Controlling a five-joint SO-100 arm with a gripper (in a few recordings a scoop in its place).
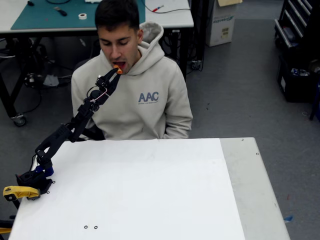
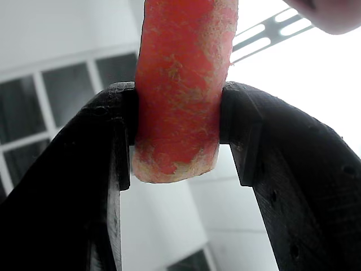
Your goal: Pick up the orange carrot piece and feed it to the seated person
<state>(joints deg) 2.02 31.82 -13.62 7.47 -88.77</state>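
The black two-finger gripper (image 2: 177, 132) is clamped on the stubby orange carrot piece (image 2: 179, 84). It holds it at the open mouth of the seated person in a beige hoodie (image 1: 145, 95)

Fixed view looks down across the table (image 1: 150, 190) from above; wrist view peers upward, close between pincer (image 2: 177, 135) fingers

Grey floor (image 1: 240, 75), green-topped desk (image 1: 50, 15) behind.

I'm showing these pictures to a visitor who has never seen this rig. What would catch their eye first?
First, the black arm's end effector, raised off the white table in the fixed view, holding the orange carrot piece right at the open mouth of the seated person. In the wrist view, the carrot piece is pinched upright between two black fingers.
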